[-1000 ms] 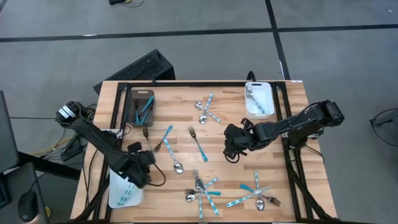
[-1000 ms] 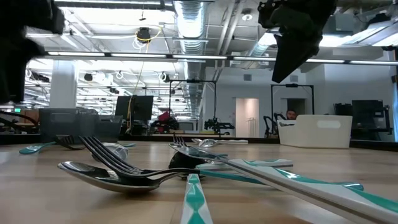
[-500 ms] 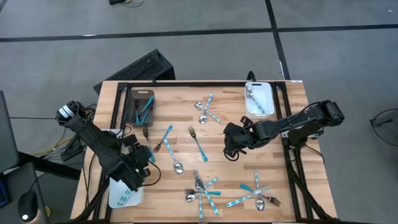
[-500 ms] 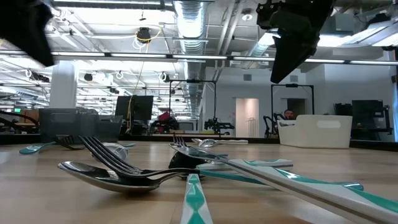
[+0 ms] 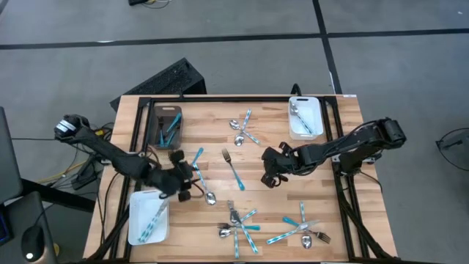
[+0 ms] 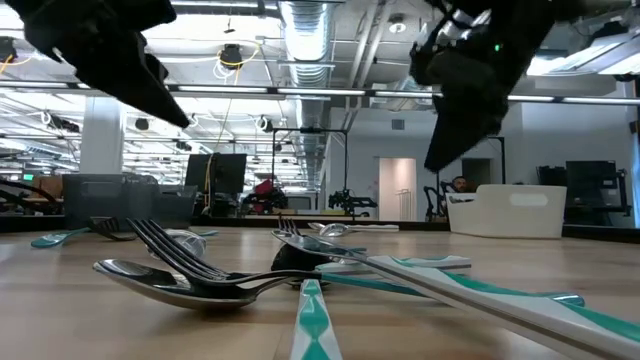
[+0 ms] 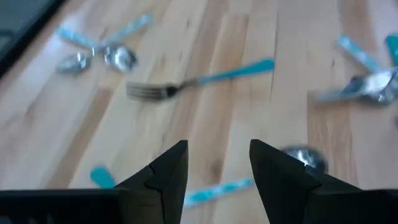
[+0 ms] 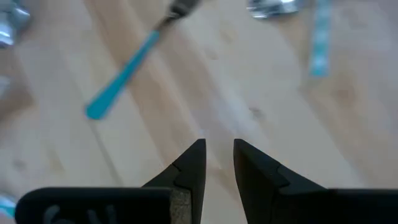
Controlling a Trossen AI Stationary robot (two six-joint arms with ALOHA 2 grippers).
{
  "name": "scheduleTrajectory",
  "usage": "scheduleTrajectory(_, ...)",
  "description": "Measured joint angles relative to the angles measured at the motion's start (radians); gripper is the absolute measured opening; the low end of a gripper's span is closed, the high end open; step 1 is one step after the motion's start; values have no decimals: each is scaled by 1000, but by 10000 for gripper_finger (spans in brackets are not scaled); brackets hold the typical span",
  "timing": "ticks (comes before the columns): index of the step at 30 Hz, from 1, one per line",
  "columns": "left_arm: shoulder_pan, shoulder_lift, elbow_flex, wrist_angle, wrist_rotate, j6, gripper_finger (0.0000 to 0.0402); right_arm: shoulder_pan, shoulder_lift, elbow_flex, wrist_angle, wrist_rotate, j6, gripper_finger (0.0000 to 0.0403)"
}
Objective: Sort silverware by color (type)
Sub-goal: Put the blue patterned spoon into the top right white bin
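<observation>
Teal-handled and silver silverware lies scattered on the wooden table: a fork [image 5: 233,168] at the centre, a spoon [image 5: 204,185] left of it, and clusters at the far centre [image 5: 243,130], near centre [image 5: 238,224] and near right [image 5: 302,231]. My left gripper [image 5: 189,181] is open and empty above the table beside the spoon; a teal handle [image 7: 219,190] shows under its fingers and the fork [image 7: 186,85] lies ahead. My right gripper [image 5: 270,178] hovers right of the fork, with a narrow gap between its fingers [image 8: 217,155], and is empty. The fork's handle [image 8: 121,81] shows ahead of it.
A white tray [image 5: 136,224] with teal-handled pieces sits at the near left. A dark grey tray [image 5: 157,123] with teal pieces is at the far left. A white tray [image 5: 293,126] with silver pieces is at the far right. The fork lies between the two grippers.
My left gripper has swung from over the near-left white tray toward the table's right and far side, and is now beside the spoon. My right gripper has stayed near the fork and tipped a little.
</observation>
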Motion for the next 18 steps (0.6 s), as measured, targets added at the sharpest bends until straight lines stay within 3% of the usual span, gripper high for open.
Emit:
scheduleTrajectory(3,60,-87,-82,129,35,109,160,5,0,-55,105,-53,35,109)
scheduleTrajectory(7,149,-173,-189,348,108,245,160,32,0,-77,156,-8,45,109)
scheduleTrajectory(13,256,-205,-411,874,273,378,160,67,0,-77,160,326,64,109)
scheduleTrajectory(18,333,-217,-524,1049,283,388,160,35,-14,-76,82,408,135,109)
